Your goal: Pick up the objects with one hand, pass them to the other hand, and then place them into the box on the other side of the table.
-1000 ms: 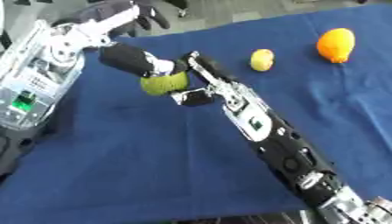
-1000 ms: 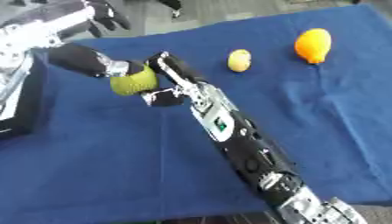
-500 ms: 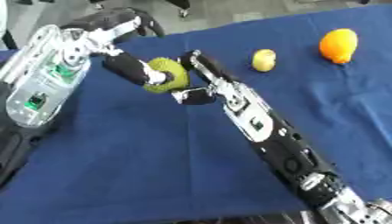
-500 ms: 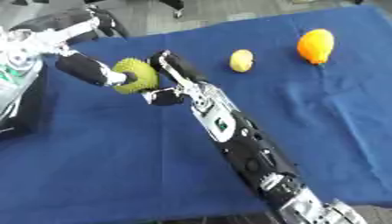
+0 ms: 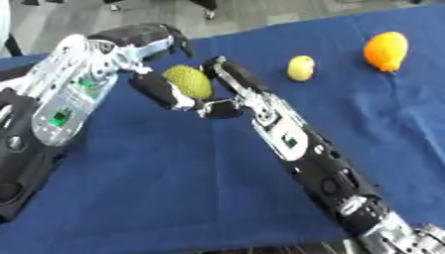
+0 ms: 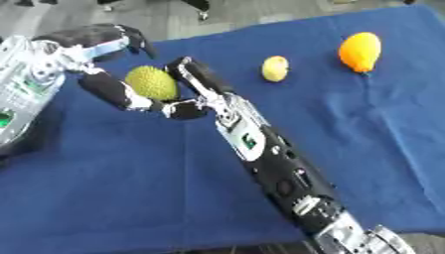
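Even, bright light is falling from above, leaving only soft, faint shadows on the blue cloth of the counter point(image 5: 174, 188). The orange fruit point(image 6: 359, 50) near the far right edge is casting a small dark patch just below itself. Everything is looking slightly soft, and the silver arm at the left edge point(image 5: 61, 94) is catching pale glare. The floor beyond the counter's far edge is washing out grey.

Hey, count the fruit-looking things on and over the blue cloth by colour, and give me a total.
Green: 1, the bumpy green fruit between the left hand and the right hand.
Yellow: 1, the small yellow fruit lying on the blue cloth.
Orange: 1, the orange fruit near the far right edge.
Total: 3.
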